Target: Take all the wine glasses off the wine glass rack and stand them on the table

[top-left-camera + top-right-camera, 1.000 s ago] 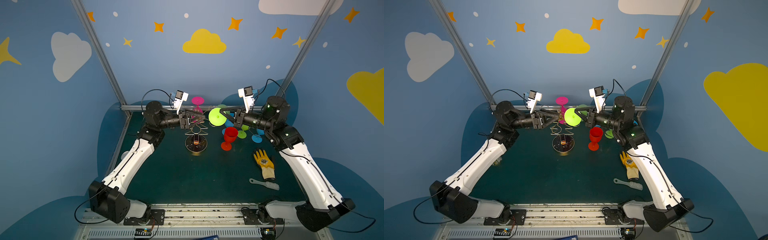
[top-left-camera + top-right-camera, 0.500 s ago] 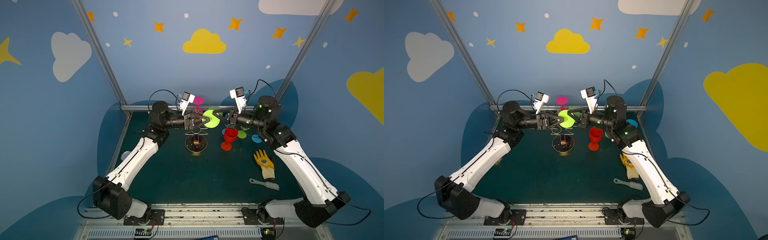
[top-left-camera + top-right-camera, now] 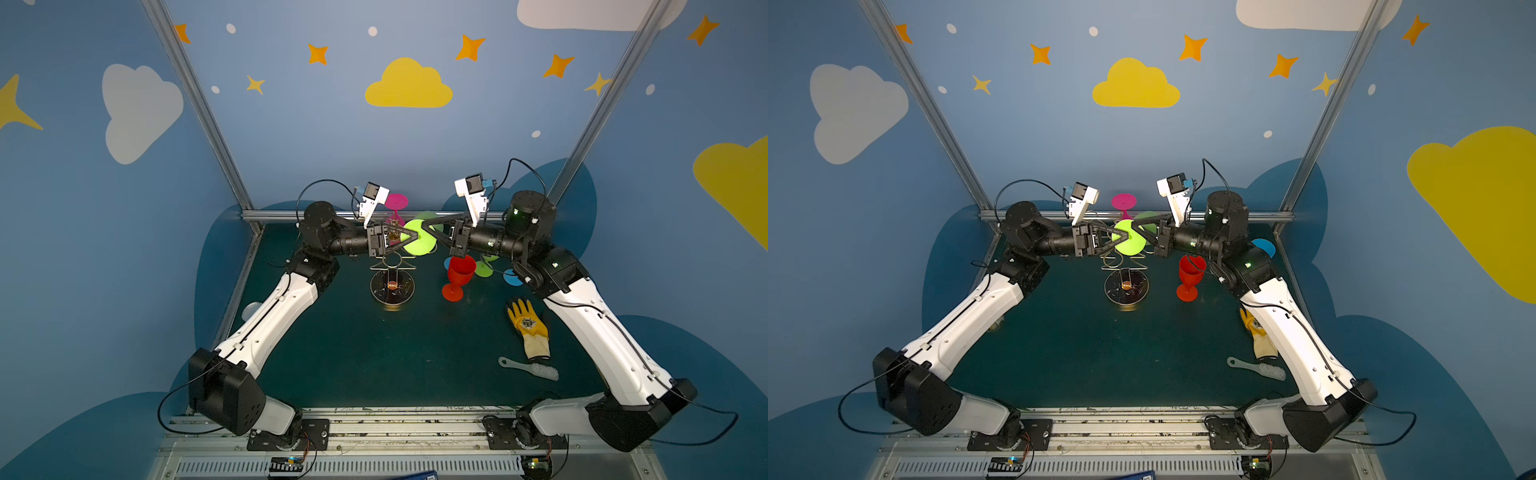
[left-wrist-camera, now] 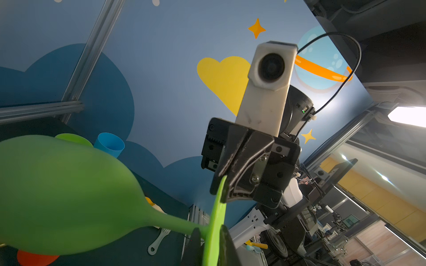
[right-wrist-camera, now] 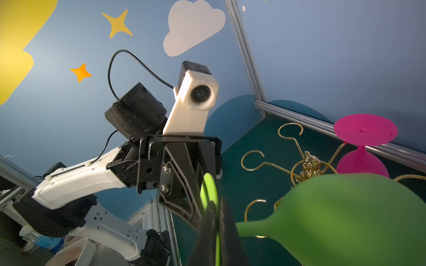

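The green wine glass (image 3: 417, 245) (image 3: 1128, 244) is held on its side over the top of the gold wine glass rack (image 3: 392, 286) (image 3: 1126, 286). Both grippers pinch the rim of its round foot from opposite sides. My left gripper (image 3: 414, 237) (image 4: 213, 244) is shut on the foot (image 4: 215, 221), with the bowl (image 4: 57, 195) off to one side. My right gripper (image 3: 428, 230) (image 5: 217, 230) is shut on the same foot (image 5: 208, 188). The stem runs in front of a gold hook (image 5: 255, 207); whether they touch I cannot tell. A pink glass (image 3: 395, 202) (image 5: 364, 142) hangs on the rack.
A red glass (image 3: 459, 276) (image 3: 1191, 276) stands upright right of the rack. A yellow glove (image 3: 530, 328) and a grey brush (image 3: 532, 368) lie at the front right. Blue (image 3: 513, 276) and green (image 3: 484, 268) glasses sit behind my right arm.
My right gripper carried the green glass leftward over the rack. My left gripper reached in to meet it and shut on the foot.
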Controlling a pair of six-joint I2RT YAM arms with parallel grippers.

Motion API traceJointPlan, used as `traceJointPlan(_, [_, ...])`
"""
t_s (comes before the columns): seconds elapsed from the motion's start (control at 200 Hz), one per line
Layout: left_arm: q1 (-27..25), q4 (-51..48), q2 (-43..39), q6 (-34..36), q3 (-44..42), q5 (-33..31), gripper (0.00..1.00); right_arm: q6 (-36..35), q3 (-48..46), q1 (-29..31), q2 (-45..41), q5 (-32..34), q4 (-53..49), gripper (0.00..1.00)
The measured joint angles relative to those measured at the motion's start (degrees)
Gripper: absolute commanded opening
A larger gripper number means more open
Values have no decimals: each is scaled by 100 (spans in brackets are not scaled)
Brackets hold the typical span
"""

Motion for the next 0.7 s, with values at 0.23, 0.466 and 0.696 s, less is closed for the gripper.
traceJointPlan(0.23, [9, 129, 0, -170, 0, 28, 3, -44, 9, 2, -22, 72, 20, 29])
traceJointPlan(0.466, [81, 693, 0, -1023, 2, 76, 3, -466, -485, -15, -621, 697, 42, 75])
traceJointPlan(0.696, [116, 1320, 11, -1823, 175, 144, 3, -1283, -1628, -205, -1735, 1381, 647, 82])
